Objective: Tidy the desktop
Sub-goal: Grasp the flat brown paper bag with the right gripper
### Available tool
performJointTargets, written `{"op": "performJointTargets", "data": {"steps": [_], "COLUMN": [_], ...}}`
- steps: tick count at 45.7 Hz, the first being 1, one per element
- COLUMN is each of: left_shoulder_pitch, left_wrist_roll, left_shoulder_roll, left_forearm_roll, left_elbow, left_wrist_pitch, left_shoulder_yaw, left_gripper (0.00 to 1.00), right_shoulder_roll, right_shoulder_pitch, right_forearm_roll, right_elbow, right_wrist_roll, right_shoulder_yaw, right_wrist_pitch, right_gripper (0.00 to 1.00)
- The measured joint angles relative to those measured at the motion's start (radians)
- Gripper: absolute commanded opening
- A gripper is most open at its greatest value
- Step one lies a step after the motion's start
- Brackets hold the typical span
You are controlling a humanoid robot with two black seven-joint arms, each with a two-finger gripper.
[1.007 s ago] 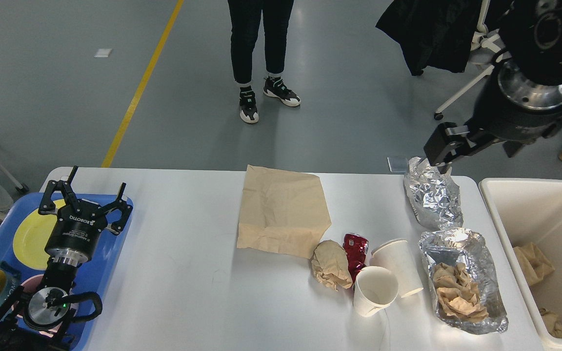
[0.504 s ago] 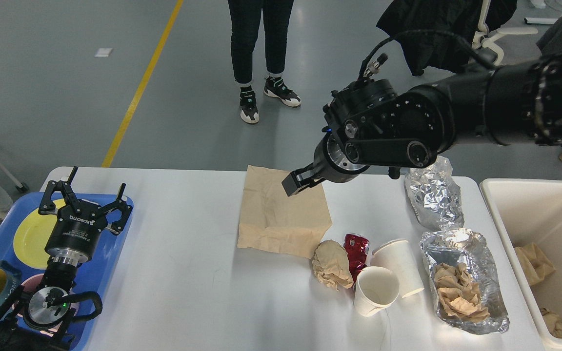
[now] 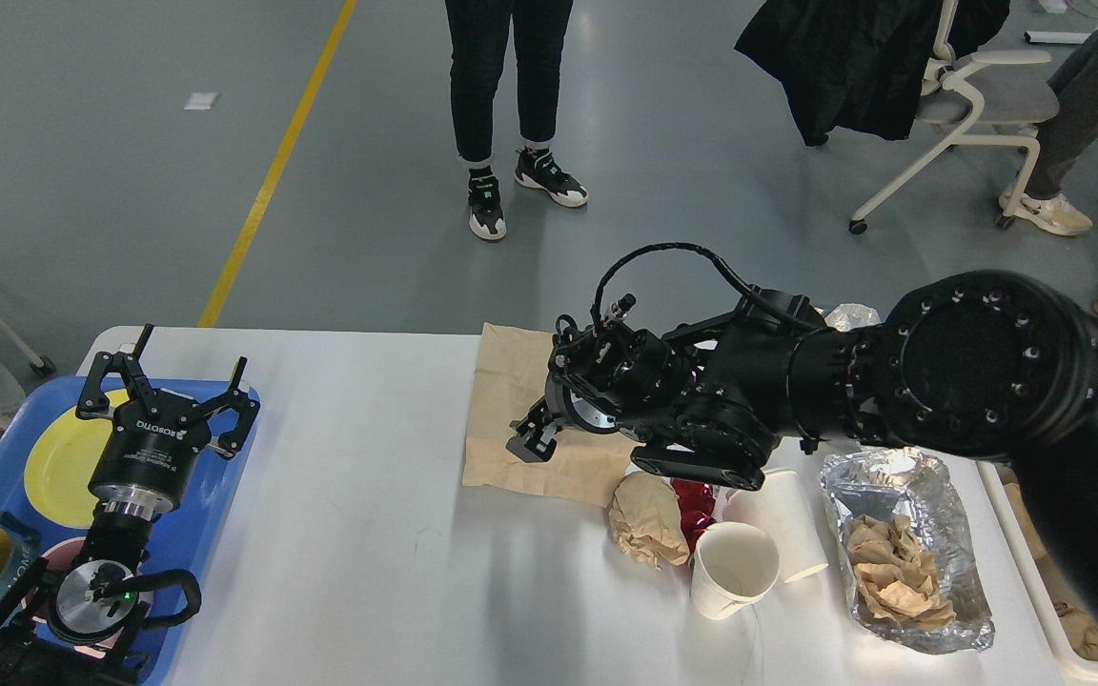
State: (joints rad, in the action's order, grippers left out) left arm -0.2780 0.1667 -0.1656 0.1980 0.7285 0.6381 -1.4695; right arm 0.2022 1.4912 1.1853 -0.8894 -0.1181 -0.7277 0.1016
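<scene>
On white desktop (image 3: 368, 534), brown paper bag (image 3: 511, 400), grey floor (image 3: 130, 191) beyond

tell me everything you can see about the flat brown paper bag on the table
The brown paper bag is tan kraft paper, creased and wrinkled, lying flat on the white desktop near its far edge. Its near edge runs slightly askew, and its near right corner reaches the crumpled paper ball. The right arm crosses over its right half, hiding that part, and the right gripper sits over the bag's middle; whether it touches the paper cannot be told.
</scene>
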Motion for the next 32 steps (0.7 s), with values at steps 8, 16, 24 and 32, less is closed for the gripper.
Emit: {"op": "performJointTargets", "data": {"steps": [8, 16, 24, 32], "left_shoulder_pitch": [0.0, 0.0, 0.0, 0.001], "left_wrist_roll": [0.0, 0.002, 0.002, 0.002], "left_shoulder_roll": [0.0, 0.0, 0.0, 0.0], "left_forearm_roll": [0.0, 0.001, 0.001, 0.001], "left_elbow": [0.0, 0.0, 0.0, 0.0], "left_wrist_pitch": [0.0, 0.0, 0.0, 0.0], "left_shoulder_yaw": [0.0, 0.0, 0.0, 0.0], "left_gripper": [0.96, 0.96, 0.96, 0.96], "right_shoulder_roll": [0.001, -0.006, -0.011, -0.02], "right_shoulder_pitch": [-0.082, -0.146, -0.259, -0.373], "right_forearm_roll": [0.06, 0.073, 0.131, 0.179], "right_elbow": [-0.002, 0.076, 0.133, 0.208], "right_wrist_roll": [0.0, 0.0, 0.004, 0.004], "right_shoulder_yaw": [0.003, 0.005, 0.004, 0.004], "right_wrist_pitch": [-0.034, -0.117, -0.149, -0.191], "right_gripper": [0.99, 0.99, 0.95, 0.94]}}
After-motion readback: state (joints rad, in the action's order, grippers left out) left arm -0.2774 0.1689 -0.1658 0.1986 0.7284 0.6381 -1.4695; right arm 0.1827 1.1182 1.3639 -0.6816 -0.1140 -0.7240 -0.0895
